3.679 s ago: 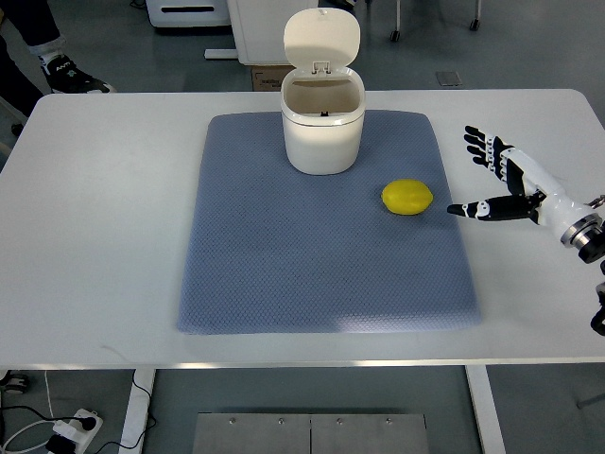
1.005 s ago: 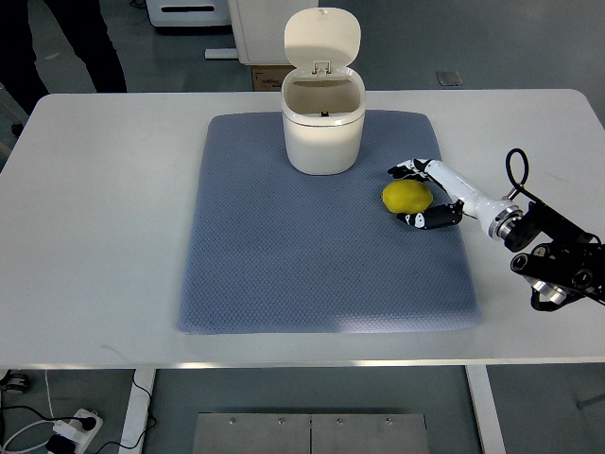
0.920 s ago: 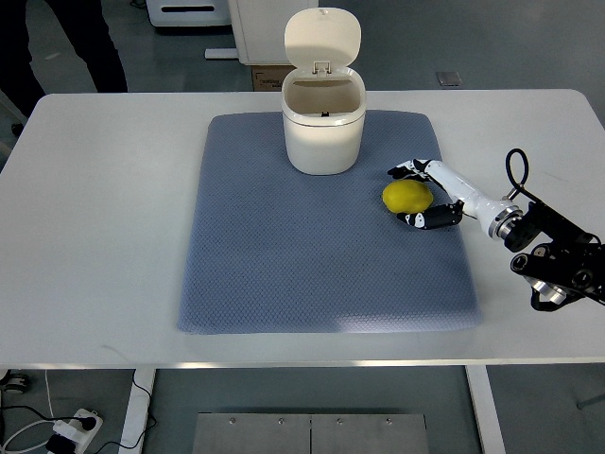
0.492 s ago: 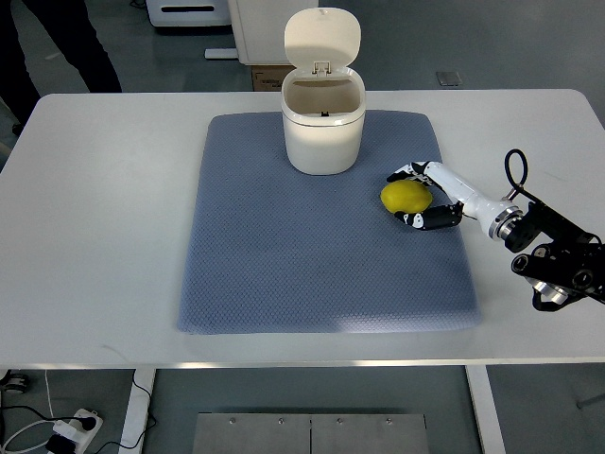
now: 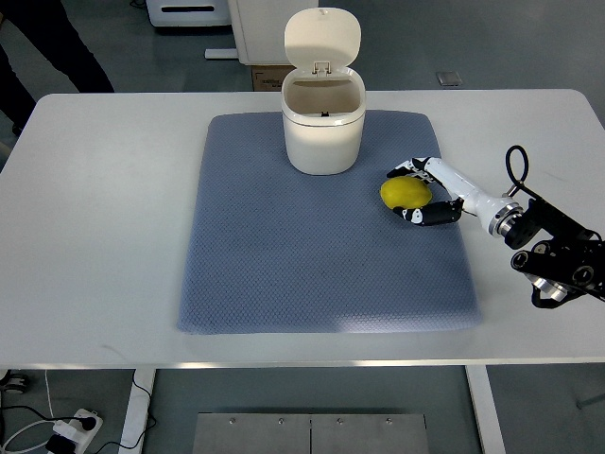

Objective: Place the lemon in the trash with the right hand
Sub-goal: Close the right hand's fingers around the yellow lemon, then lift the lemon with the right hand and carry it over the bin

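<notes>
My right hand (image 5: 437, 194) reaches in from the right edge of the white table (image 5: 104, 218), the arm running out toward four o'clock; my fingers (image 5: 405, 170) curl over the far side of the lemon (image 5: 406, 192) while my dark thumb (image 5: 427, 216) wraps under its near side, so the fruit sits cupped between them in a closing grasp; whether every fingertip actually presses the peel I cannot tell. The lemon lies on the blue-grey mat (image 5: 284, 255), near the mat's right edge, at about four o'clock from the white trash bin (image 5: 323, 128); lemon and bin stand apart, with bare mat between them. The bin stands upright at the mat's twelve o'clock edge; its hinged lid (image 5: 321, 38) is tipped back and open, showing the hollow inside. A person's dark trouser leg (image 5: 43, 43) shows beyond the table's ten o'clock corner.
</notes>
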You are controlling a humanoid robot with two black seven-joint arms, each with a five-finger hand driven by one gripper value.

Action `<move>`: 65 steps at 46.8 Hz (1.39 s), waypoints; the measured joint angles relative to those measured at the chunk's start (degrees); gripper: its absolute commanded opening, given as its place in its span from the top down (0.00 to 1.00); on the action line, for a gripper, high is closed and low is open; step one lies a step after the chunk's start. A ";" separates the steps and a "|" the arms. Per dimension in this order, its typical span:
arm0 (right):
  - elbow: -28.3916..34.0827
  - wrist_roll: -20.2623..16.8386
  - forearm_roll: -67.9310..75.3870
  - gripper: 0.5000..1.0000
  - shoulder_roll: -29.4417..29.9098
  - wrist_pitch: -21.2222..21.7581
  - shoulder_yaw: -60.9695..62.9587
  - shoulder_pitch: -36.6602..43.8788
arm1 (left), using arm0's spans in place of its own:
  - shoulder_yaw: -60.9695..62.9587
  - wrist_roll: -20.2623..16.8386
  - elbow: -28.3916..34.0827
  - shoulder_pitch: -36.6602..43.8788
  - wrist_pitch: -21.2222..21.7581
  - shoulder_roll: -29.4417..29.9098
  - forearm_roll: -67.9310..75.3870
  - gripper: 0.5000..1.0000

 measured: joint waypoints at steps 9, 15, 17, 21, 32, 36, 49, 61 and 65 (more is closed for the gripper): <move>-0.04 0.00 0.86 1.00 -0.15 0.00 0.42 0.19 | 0.00 0.00 0.00 0.00 0.00 0.00 0.00 0.00; 0.02 0.00 0.98 1.00 -0.23 0.00 0.43 0.39 | 0.00 0.00 0.03 0.00 0.00 0.00 0.00 0.00; 0.03 0.09 0.99 1.00 -0.23 0.00 0.60 0.44 | 0.00 0.00 0.04 0.00 0.00 0.00 0.00 0.00; 0.04 0.15 1.04 1.00 -0.33 0.00 0.94 0.54 | 0.00 0.00 0.02 0.00 0.00 0.00 0.00 0.00; 0.09 1.53 1.39 1.00 -0.64 0.09 1.15 1.38 | 0.00 0.00 0.00 0.00 0.00 0.00 0.00 0.00; 0.09 1.69 1.89 1.00 -0.73 0.23 1.15 1.55 | 0.00 0.00 0.00 0.00 0.00 0.00 0.00 0.00; 0.04 2.28 2.22 1.00 -2.17 1.30 1.15 4.13 | 0.00 0.00 0.01 0.00 0.00 0.00 0.00 0.00; -0.04 2.28 5.90 1.00 -4.54 4.69 1.08 9.72 | 0.00 0.00 0.01 0.00 0.00 0.00 0.00 0.00; -0.05 2.17 6.32 1.00 -4.87 5.98 1.04 11.38 | 0.00 0.00 0.01 0.00 0.00 0.00 0.00 0.00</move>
